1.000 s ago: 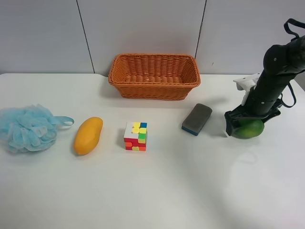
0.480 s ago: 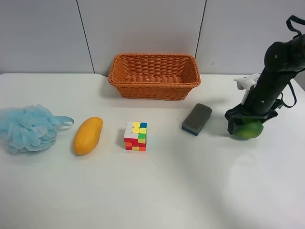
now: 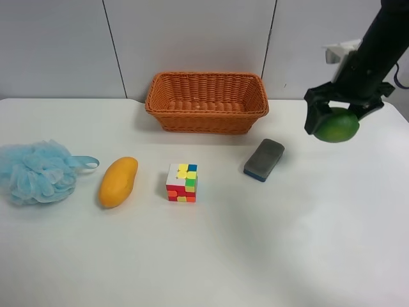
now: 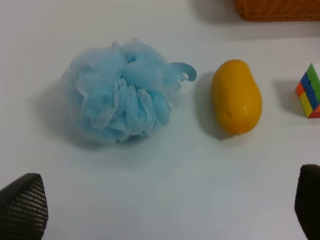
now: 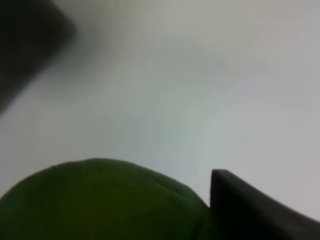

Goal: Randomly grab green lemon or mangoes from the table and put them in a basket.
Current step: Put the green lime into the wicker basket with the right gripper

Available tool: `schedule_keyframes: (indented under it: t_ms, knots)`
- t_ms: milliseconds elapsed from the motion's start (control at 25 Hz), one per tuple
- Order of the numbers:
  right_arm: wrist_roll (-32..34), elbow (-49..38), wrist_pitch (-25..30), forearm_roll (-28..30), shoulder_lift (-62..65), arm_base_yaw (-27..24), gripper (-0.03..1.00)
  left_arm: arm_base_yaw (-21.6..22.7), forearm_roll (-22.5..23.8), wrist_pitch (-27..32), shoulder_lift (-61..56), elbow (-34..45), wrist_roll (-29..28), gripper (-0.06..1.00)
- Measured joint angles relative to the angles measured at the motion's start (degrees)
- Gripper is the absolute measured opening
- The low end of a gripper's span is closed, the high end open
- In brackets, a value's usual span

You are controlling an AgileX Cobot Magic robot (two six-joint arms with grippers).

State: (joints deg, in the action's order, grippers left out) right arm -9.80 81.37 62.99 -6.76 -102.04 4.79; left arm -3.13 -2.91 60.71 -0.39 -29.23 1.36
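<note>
My right gripper (image 3: 339, 119) is shut on the green lemon (image 3: 337, 126) and holds it in the air above the white table (image 3: 255, 256), to the right of the wicker basket (image 3: 206, 120). In the right wrist view the lemon (image 5: 100, 200) fills the lower part beside one dark finger (image 5: 250, 212). The orange-yellow mango (image 3: 118, 181) lies on the table at the left; it also shows in the left wrist view (image 4: 236, 96). My left gripper (image 4: 165, 205) is open and empty, above the table, short of the mango.
A blue mesh bath pouf (image 3: 35, 171) lies left of the mango. A colourful puzzle cube (image 3: 182, 183) stands at the middle. A grey-blue eraser block (image 3: 264, 159) lies between the cube and the lemon. The basket's corner (image 4: 277, 10) shows in the left wrist view.
My right gripper has lifted the green lemon off the table, up and slightly toward the back. The mango and other items have not moved.
</note>
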Motion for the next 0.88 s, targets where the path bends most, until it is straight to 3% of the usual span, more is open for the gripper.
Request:
schedule_keyframes:
  t_ms: [480,680,880]
  knots:
    - [4.7,19.53,0.53,3.54,-7.4,10.55,0.78,0.0,0.0,0.0,0.0,0.0,0.0,0.99]
    - [4.7,24.92,-4.19,3.54,-13.6,11.69,0.78,0.0,0.0,0.0,0.0,0.0,0.0,0.99]
    - [4.7,26.48,-12.33,3.54,-19.19,12.82,0.78,0.0,0.0,0.0,0.0,0.0,0.0,0.99]
